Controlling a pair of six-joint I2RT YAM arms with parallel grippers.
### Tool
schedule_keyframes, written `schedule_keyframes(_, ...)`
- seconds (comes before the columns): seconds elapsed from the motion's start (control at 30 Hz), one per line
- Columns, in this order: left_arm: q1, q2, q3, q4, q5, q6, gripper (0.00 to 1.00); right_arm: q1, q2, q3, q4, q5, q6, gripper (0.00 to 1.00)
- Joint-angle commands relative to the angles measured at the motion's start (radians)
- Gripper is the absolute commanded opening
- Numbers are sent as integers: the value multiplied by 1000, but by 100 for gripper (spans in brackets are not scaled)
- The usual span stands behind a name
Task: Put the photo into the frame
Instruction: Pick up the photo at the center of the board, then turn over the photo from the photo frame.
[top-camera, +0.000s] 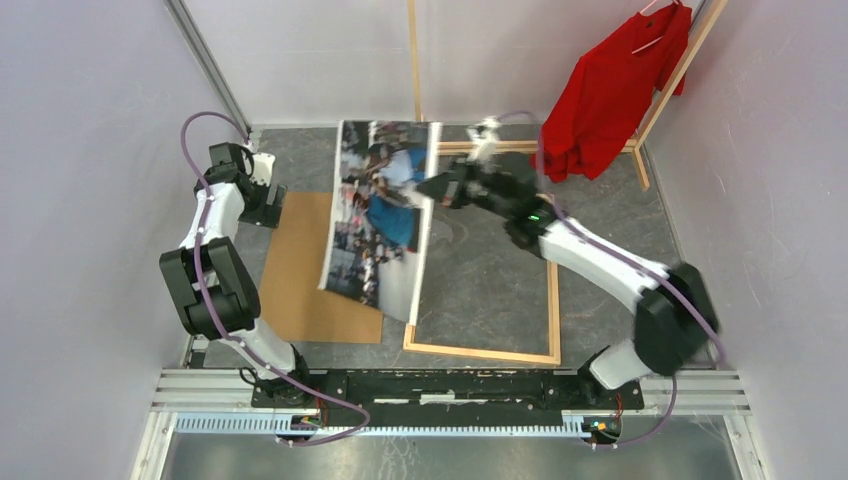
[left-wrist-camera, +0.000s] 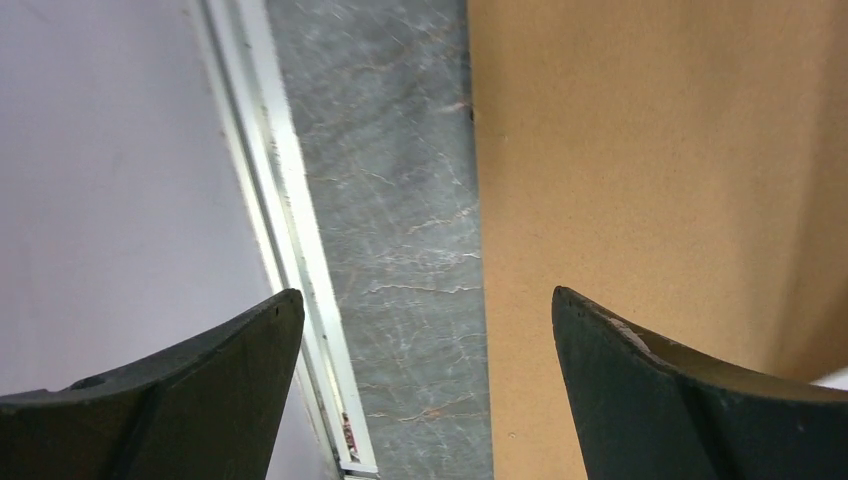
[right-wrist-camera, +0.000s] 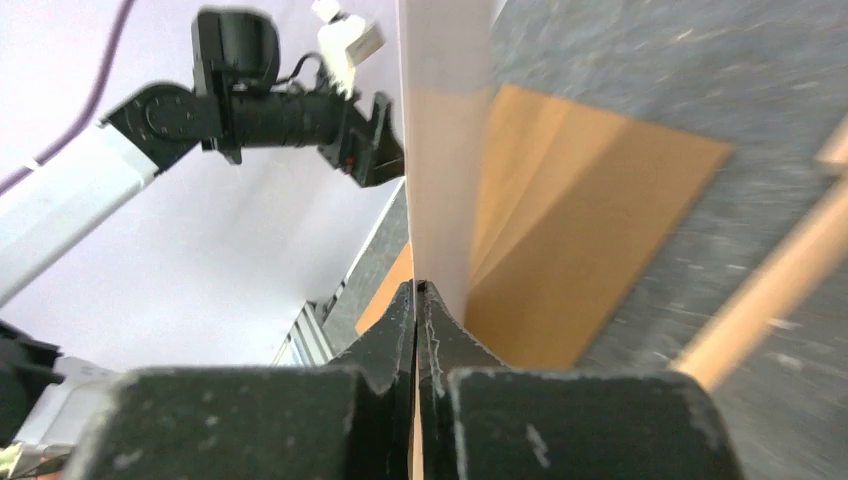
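Note:
The photo, a street scene with a man in blue, hangs lifted and tilted above the table, between the brown cardboard and the frame. My right gripper is shut on its right edge. In the right wrist view the right gripper pinches the sheet, whose white reverse rises edge-on from the jaws. The frame, thin light wood, lies flat on the grey table under and to the right of the photo. My left gripper is open over the cardboard's far left corner, holding nothing.
Brown cardboard lies flat left of the frame; its edge shows under the left gripper. A red shirt hangs on a wooden rack at the back right. White walls close in on both sides.

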Motion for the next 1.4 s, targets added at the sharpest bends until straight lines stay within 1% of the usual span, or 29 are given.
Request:
schedule_keyframes(0.0,10,-79,48,19,1,-62,100,-215,-235,-389,388,-295,218,0)
schedule_keyframes(0.03,11,-81,52,22,2,-72,100,-254,-274,-448,462,-328,288,0)
schedule_keyframes(0.07,11,-83,56,20,5,-81,100,-282,-305,-475,441,-350,284,0)
schedule_keyframes(0.1,11,-83,61,15,10,-84,100,-296,-328,-454,314,-356,218,0)
schedule_keyframes(0.13,12,-83,66,13,11,-90,100,-301,-362,-418,170,-317,94,0)
schedule_keyframes(0.17,11,-84,68,11,12,-95,100,-302,-392,-361,-24,-236,-18,0)
schedule_keyframes(0.2,12,-84,69,8,15,-98,100,-301,-427,-321,-160,-147,-120,0)
schedule_keyframes(0.27,11,-82,71,0,14,-99,100,-301,-486,-236,-372,30,-255,0)
schedule_keyframes(0.37,11,-76,69,-4,7,-103,100,-301,-590,-169,-529,266,-385,0)
schedule_keyframes(0.43,12,-70,68,-6,6,-110,100,-301,-617,-85,-648,388,-456,0)
schedule_keyframes(0.5,11,-65,70,-10,8,-115,100,-299,-598,32,-793,517,-519,0)
schedule_keyframes(0.63,12,-57,79,-15,11,-122,100,-300,-558,235,-1012,864,-564,0)
schedule_keyframes(0.7,11,-53,83,-18,15,-127,100,-301,-530,301,-1077,954,-586,0)
schedule_keyframes(0.8,11,-49,84,-19,18,-134,100,-290,-479,336,-1131,983,-618,0)
schedule_keyframes(0.87,9,-44,84,-21,28,-143,100,-249,-442,325,-1152,976,-635,0)
schedule_keyframes(0.9,11,-42,84,-23,43,-151,100,-207,-410,328,-1175,986,-631,0)
schedule_keyframes(1.0,10,-35,87,-32,69,-164,100,-33,-300,382,-1283,1128,-591,0)
schedule_keyframes(1.03,9,-35,87,-35,75,-168,100,13,-263,408,-1313,1151,-589,0)
schedule_keyframes(1.13,10,-35,84,-38,87,-168,100,85,-159,469,-1398,1179,-564,0)
schedule_keyframes(1.23,10,-36,73,-37,83,-164,100,145,-108,532,-1419,1215,-556,0)
schedule_keyframes(1.27,9,-36,69,-37,81,-163,100,157,-97,584,-1431,1227,-551,0)
schedule_keyframes(1.3,9,-36,67,-37,80,-162,100,161,-91,624,-1427,1205,-564,0)
schedule_keyframes(1.37,10,-39,61,-37,76,-157,100,166,-110,659,-1354,1074,-623,0)
